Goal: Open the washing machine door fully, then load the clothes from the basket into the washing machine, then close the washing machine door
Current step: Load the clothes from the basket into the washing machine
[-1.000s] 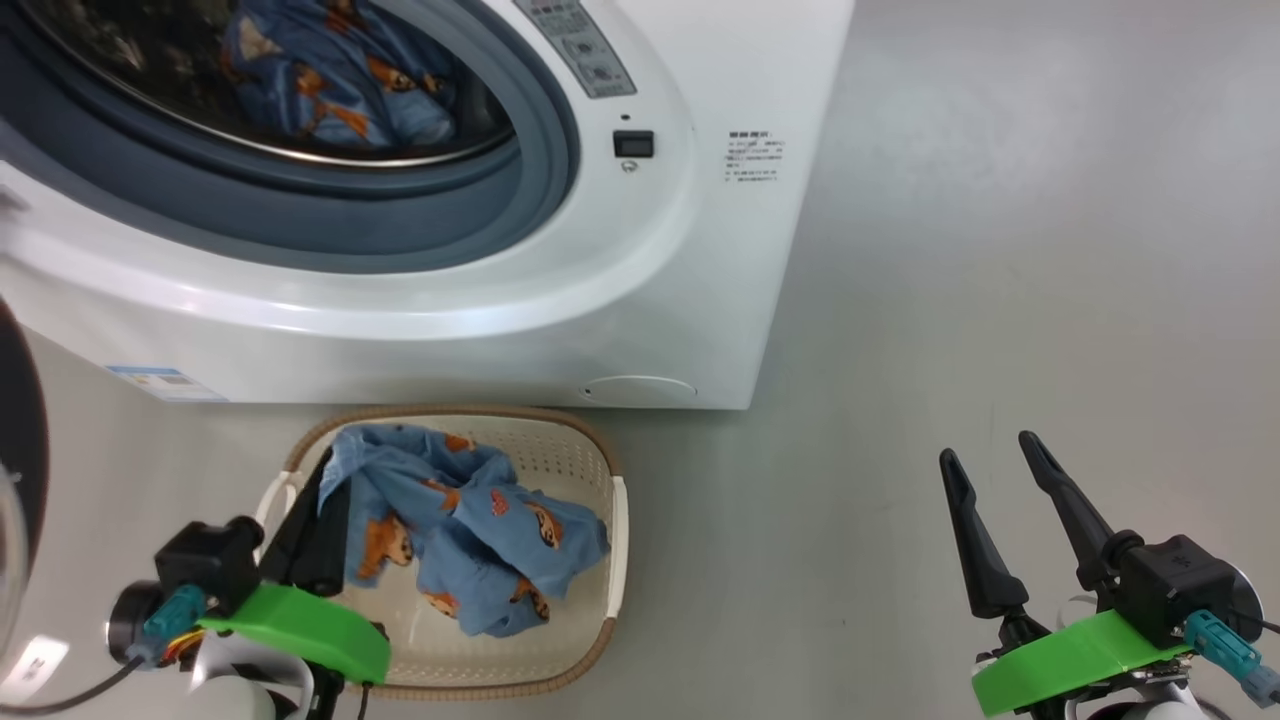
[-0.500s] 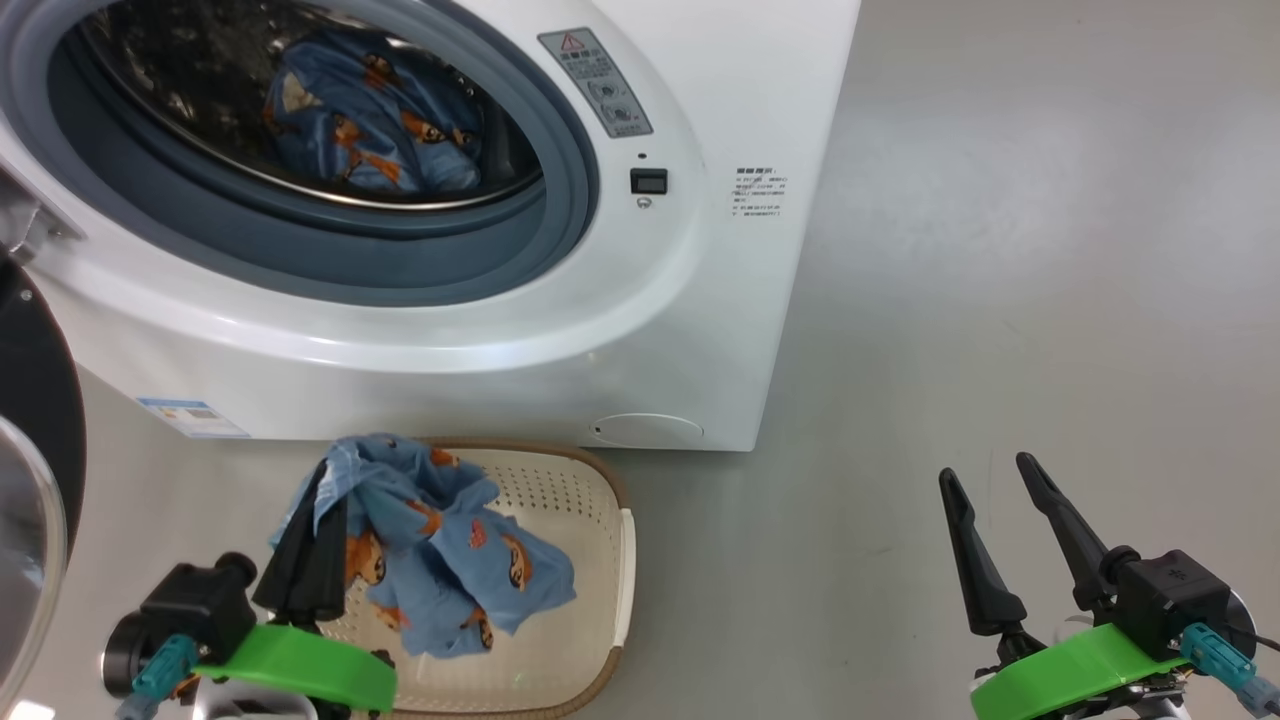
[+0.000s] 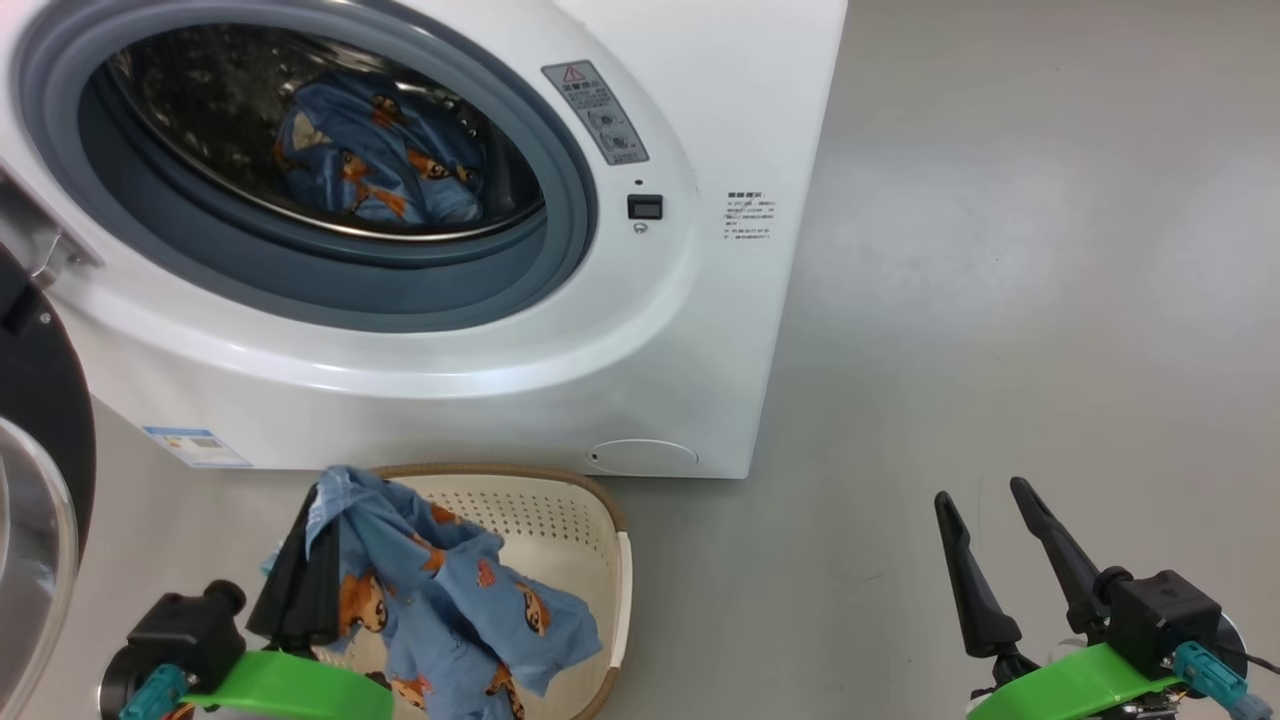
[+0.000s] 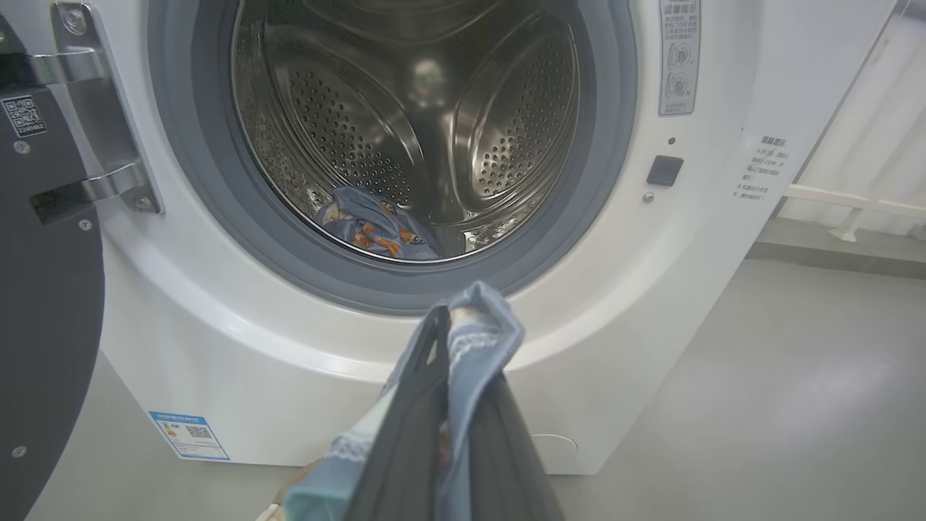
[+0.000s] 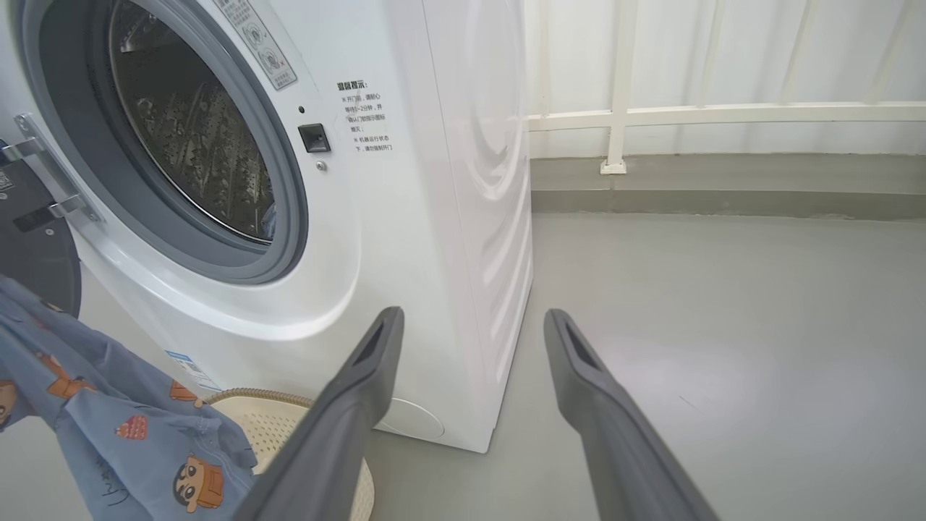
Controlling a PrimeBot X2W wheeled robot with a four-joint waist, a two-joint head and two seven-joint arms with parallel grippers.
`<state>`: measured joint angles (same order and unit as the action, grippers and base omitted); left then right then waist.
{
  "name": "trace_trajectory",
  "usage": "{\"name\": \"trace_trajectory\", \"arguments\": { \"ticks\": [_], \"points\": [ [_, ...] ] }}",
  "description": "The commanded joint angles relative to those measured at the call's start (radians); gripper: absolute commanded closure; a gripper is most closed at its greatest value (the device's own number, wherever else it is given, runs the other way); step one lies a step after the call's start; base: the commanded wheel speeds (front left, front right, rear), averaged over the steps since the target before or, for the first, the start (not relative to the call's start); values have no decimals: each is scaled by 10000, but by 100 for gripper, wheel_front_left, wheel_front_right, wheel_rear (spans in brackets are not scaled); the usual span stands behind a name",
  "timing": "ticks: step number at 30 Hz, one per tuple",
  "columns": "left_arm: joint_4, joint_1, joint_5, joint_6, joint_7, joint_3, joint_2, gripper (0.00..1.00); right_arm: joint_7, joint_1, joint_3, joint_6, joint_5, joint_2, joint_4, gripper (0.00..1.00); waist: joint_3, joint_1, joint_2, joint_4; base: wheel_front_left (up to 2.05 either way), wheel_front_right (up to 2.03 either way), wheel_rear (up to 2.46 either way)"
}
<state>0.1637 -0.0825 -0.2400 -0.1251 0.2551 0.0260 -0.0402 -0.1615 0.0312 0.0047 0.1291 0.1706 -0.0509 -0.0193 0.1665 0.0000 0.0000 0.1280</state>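
Left gripper (image 3: 303, 530) of mine is pinched shut on a light-blue garment (image 3: 450, 600) printed with small orange-brown cartoon figures. Its dark fingers point up and forward at the lower left of the head view. The cloth drapes over their tips and hangs down to the right, over the basket (image 3: 560, 505). That basket, cream-white with a brown woven-look rim, sits on the grey floor (image 3: 1000, 300) just in front of the washing machine (image 3: 500, 380).

From my left wrist view, the cloth-wrapped fingers aim toward the lower edge of the machine's round opening. The washing machine door (image 3: 40, 420), glossy black with a clear glass bowl, stands swung open at the far left on its metal hinge (image 4: 108, 145). A grey-blue gasket (image 3: 330, 300) rings the opening. Another garment (image 3: 370, 160) of the same print lies at the bottom of the perforated steel drum (image 4: 506, 123). A small blue label (image 3: 195, 447) is stuck low on the machine's front.

My right gripper (image 3: 980, 495) hovers over the floor at the lower right, well apart from the machine and the basket. Its two long fingers are spread wide, with the floor showing between them.
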Motion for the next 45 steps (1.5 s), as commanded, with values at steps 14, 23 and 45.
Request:
{"name": "trace_trajectory", "arguments": {
  "ticks": [14,23,45],
  "points": [
    [-379,-1513,-247,26,66,-949,-105,100,-55,-153,302,16,-10,5,-467,0,897,0,0,-426,0,0,0],
    [600,-4019,-276,-46,66,-1211,-996,100,-45,-556,302,16,-131,6,-695,0,2101,0,0,-822,0,0,0],
    [5153,-10852,-2454,-55,-792,1668,-5078,100,-617,-1660,602,16,-75,6,-429,0,4744,0,0,-2056,0,0,0]
  ]
}}
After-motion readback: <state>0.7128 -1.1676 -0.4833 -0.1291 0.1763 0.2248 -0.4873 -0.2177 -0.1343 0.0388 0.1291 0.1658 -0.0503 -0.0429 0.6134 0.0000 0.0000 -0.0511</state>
